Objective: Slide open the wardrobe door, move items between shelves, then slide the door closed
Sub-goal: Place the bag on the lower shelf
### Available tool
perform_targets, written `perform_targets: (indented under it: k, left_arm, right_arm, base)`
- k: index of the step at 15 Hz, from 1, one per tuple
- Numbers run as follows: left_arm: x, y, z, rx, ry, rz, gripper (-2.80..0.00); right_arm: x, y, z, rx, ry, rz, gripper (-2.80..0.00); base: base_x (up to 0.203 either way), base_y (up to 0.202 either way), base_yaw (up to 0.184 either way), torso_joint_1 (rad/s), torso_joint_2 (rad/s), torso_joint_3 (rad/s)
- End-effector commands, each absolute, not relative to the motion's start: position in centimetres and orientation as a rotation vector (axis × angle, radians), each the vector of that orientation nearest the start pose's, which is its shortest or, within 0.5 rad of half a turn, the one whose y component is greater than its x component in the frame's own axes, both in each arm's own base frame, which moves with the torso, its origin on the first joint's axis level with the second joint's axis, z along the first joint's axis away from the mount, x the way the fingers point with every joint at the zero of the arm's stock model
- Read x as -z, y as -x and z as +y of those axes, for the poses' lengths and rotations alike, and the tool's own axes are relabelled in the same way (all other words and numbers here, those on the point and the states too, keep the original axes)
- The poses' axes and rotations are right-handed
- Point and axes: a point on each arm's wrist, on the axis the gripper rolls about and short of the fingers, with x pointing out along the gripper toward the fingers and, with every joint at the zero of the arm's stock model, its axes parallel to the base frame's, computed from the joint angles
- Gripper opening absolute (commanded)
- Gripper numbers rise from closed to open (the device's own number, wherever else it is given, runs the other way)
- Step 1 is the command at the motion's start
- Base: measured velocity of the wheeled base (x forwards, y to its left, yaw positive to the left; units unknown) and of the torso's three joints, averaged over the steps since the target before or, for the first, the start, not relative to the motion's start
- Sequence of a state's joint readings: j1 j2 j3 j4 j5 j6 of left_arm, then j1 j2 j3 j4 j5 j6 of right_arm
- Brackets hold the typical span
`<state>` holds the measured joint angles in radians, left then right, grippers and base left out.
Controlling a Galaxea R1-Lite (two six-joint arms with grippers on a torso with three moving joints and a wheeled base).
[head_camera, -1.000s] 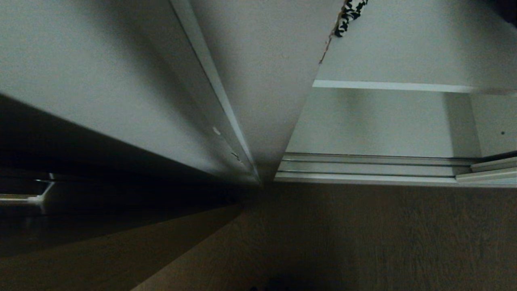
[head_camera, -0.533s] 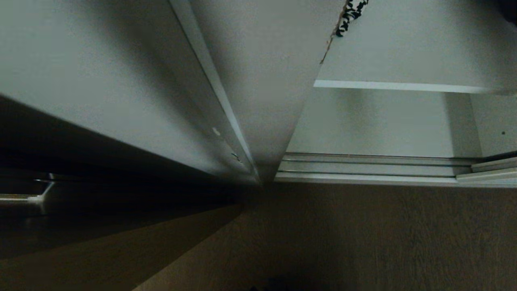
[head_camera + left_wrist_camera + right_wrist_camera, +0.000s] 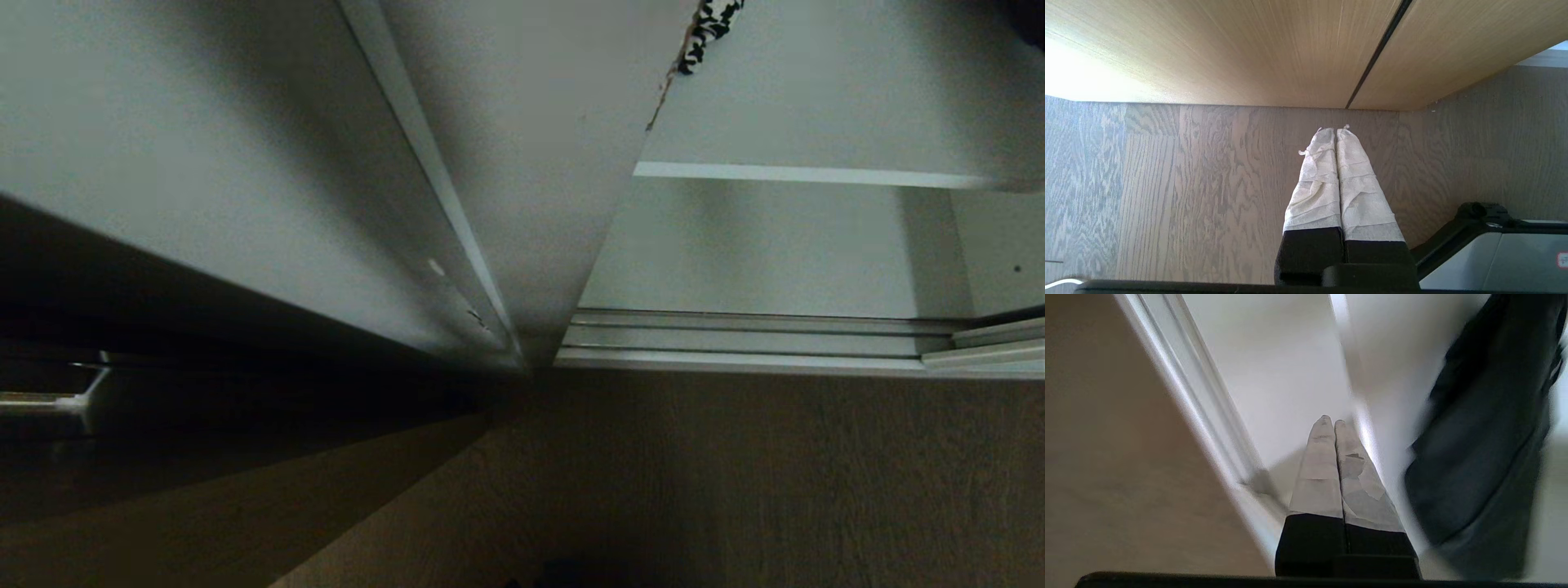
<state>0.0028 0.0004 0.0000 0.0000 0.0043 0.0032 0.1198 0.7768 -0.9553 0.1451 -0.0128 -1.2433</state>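
A pale panel with a thin silver frame, the sliding wardrobe door (image 3: 424, 163), fills the head view's left half. To its right the wardrobe stands open, showing a white shelf (image 3: 800, 173) above the floor track (image 3: 735, 343). Neither arm shows in that view. In the right wrist view my right gripper (image 3: 1333, 421) is shut and empty, pointing into the white wardrobe interior. A soft black fabric item (image 3: 1486, 437) lies just beside it, apart from the fingers. My left gripper (image 3: 1334, 130) is shut and empty, parked over the wooden floor.
A black-and-white patterned cushion edge (image 3: 710, 24) peeks out at the top of the opening. Grey-brown wood floor (image 3: 735, 490) lies in front of the wardrobe. A light wood-grain door with a dark groove (image 3: 1376, 53) faces the left gripper. The robot's base (image 3: 1494, 253) shows beside it.
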Motion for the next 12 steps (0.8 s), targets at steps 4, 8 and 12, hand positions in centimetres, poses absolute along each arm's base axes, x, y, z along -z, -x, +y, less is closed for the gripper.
perform_targets:
  k: [4,8,12]
  left_arm:
    - [-7.6,2.3,0.0,-0.008,-0.003,0.002,-2.80]
    - [-7.6,2.3,0.0,-0.008,-0.003,0.002,-2.80]
    - [-7.6,2.3,0.0,-0.008,-0.003,0.002,-2.80]
  right_arm:
    - [-34.6,-8.5,-0.6,0.100,1.549,0.019,-2.80]
    - [-34.7,-8.1,-1.6,0.213,1.649,0.133,-2.80]
    - [-34.9,-7.4,-1.7,0.322,1.645,0.172,0.00]
  base:
    - [0.000,0.000,0.000,0.000,0.00,0.000]
    - [0.000,0.000,0.000,0.000,0.00,0.000]
    - [0.000,0.000,0.000,0.000,0.00,0.000]
